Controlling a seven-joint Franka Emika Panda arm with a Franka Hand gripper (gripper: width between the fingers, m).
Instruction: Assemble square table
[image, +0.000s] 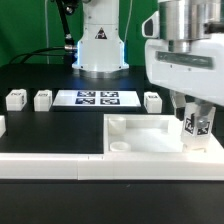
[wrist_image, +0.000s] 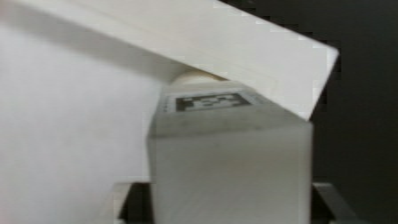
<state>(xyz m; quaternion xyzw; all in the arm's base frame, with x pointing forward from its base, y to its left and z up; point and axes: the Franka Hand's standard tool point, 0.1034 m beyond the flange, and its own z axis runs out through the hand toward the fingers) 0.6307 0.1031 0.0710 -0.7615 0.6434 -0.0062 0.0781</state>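
A white robot gripper has its two fingers clamped against the sides of a small tagged leg post. It holds this upright at the square tabletop slab, at the corner on the exterior view's right. Other leg posts sit beside the marker board.

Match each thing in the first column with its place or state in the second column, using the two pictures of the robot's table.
Column 1:
1 marker board
2 square tabletop
3 gripper
4 lone leg post

Column 2:
A closed on a tagged leg post
B lies rim up, nearer the camera than the marker board
C lies flat, carrying several tags
D stands at the exterior view's right of the marker board

Pairs: 1-C, 2-B, 3-A, 4-D
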